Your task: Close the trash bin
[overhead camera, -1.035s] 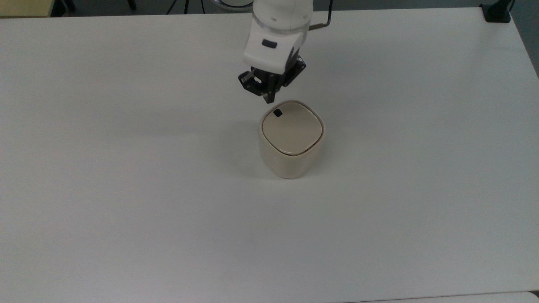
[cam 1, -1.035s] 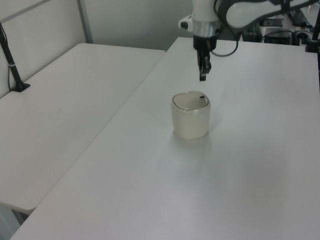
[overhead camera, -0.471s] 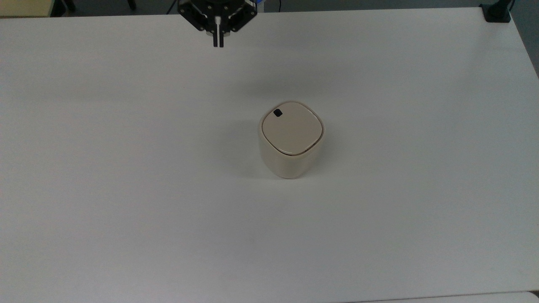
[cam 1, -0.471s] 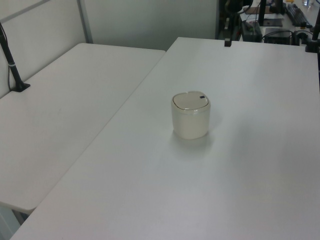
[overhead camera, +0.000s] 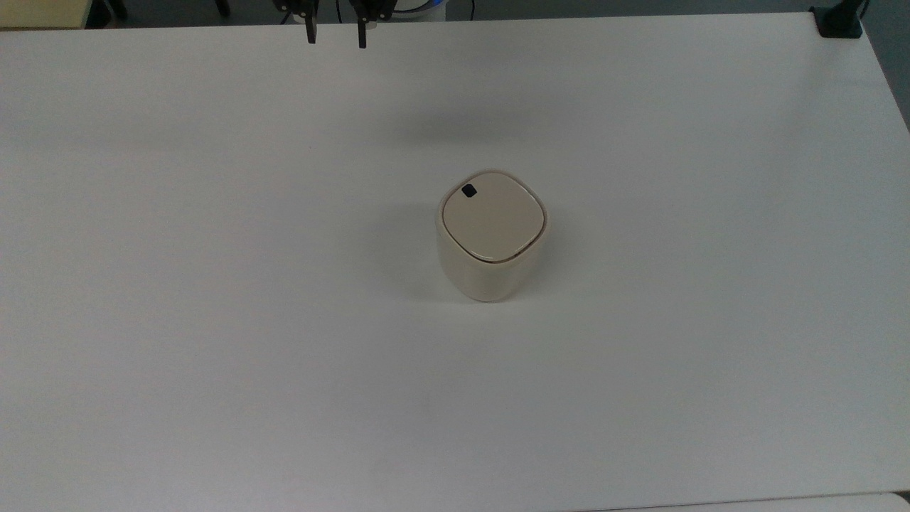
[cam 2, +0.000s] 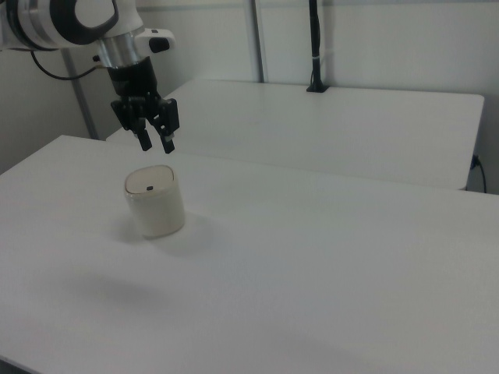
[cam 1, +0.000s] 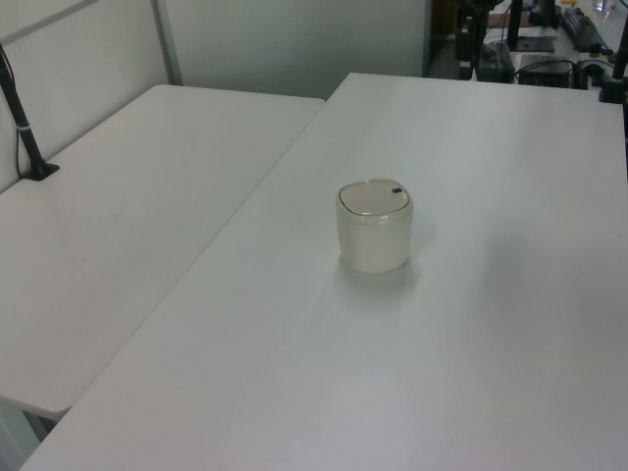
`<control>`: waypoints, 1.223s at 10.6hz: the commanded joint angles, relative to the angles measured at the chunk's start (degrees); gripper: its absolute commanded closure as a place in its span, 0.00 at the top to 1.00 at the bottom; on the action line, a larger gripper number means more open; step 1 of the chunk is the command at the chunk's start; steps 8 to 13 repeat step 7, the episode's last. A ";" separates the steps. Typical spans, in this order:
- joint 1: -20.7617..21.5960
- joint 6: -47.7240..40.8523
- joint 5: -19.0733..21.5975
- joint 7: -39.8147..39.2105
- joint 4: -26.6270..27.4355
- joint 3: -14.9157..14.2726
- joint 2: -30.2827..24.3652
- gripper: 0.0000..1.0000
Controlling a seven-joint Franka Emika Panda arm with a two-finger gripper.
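Note:
The trash bin point(overhead camera: 490, 263) is a small cream-beige tub standing upright near the middle of the white table point(overhead camera: 213, 299). Its flat lid point(overhead camera: 494, 217) lies level in the rim, with a small black mark point(overhead camera: 469, 190) at the far-left corner in the top view. The bin point(cam 1: 374, 235) also appears mid-table in the left view. My gripper point(overhead camera: 336, 32) hangs open at the top view's far edge, well apart from the bin. In the right view the gripper point(cam 2: 157, 144) hovers above the bin point(cam 2: 156, 206) with nothing between its fingers.
A second white table point(cam 1: 128, 196) adjoins on the left view's left. A black clamp post point(overhead camera: 839, 20) sits at the far right corner in the top view. Another black post point(cam 2: 314, 47) stands on the rear table in the right view.
My gripper has lifted off the lid's far corner and drawn back up toward the top view's far-left edge. Its fingers, together earlier, now stand apart. The bin has not moved.

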State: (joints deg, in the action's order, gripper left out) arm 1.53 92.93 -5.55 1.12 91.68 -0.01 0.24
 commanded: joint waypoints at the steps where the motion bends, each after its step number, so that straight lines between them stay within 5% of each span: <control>1: 0.31 -0.12 0.45 2.04 1.84 0.28 -1.30 1.00; 13: 0.31 -0.12 1.51 2.22 1.75 0.28 -1.30 1.00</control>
